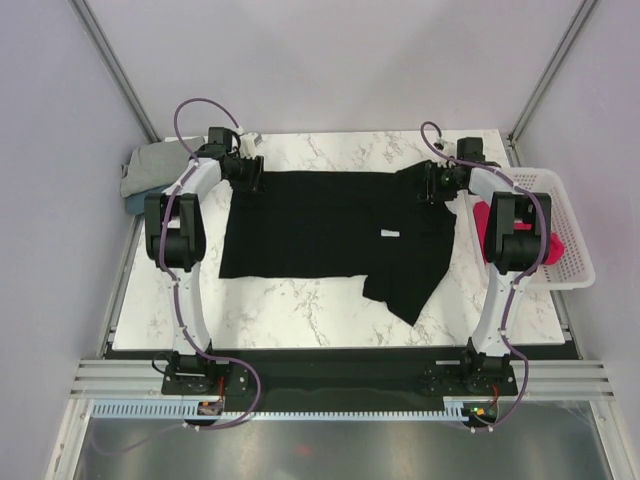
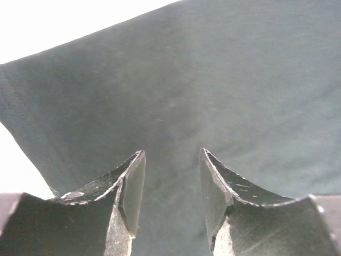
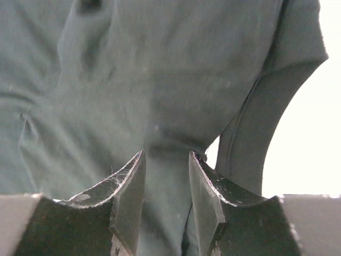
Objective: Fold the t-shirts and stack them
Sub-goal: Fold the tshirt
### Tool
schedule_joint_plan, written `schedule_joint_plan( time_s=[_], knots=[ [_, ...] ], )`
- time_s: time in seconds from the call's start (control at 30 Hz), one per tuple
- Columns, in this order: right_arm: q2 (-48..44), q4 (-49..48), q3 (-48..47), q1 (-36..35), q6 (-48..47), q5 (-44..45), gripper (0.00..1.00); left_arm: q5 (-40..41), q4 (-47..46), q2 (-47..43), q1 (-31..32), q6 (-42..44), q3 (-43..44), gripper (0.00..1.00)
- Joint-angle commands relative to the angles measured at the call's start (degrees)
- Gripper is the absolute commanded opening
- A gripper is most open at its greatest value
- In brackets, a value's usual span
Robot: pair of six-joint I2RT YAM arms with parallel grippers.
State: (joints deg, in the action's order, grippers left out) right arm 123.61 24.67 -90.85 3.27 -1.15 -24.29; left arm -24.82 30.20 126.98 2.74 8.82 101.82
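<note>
Lying across the far half of the marble table [image 1: 300, 310], the black t-shirt [image 1: 310, 225] is spread mostly flat, its small white tag [image 1: 390, 234] facing up right of centre and one rumpled flap reaching toward the near edge. The left gripper [image 1: 250, 172] sits at the shirt's far-left corner; its fingers [image 2: 128, 186] stand apart over smooth cloth, and I cannot tell whether they clamp it. The right gripper [image 1: 428, 183] is at the far-right corner, its fingers [image 3: 130, 186] parted around a gathered ridge of black cloth. A grey t-shirt [image 1: 155, 160] lies on a dusty blue t-shirt [image 1: 135, 203] off the far-left corner. A pink-red t-shirt [image 1: 553, 245] lies in the white mesh basket [image 1: 575, 265] at the right edge.
</note>
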Motion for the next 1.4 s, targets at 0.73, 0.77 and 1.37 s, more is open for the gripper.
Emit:
schedule_joint_plan(
  time_s=[0.73,0.77,1.37],
  knots=[
    [11.56,0.12,-13.83,-5.64,0.97,13.66,0.46,10.4,5.58,15.22,-1.69,-0.91,23.15,0.58],
    [11.3,0.21,-13.57,-5.73,0.97,13.83,0.47,10.23,5.75,16.01,-1.69,-1.08,24.2,0.58],
    [12.01,1.35,-16.2,-5.64,0.97,14.28,0.46,10.06,2.68,20.15,-1.69,-1.61,31.42,0.62]
  ],
)
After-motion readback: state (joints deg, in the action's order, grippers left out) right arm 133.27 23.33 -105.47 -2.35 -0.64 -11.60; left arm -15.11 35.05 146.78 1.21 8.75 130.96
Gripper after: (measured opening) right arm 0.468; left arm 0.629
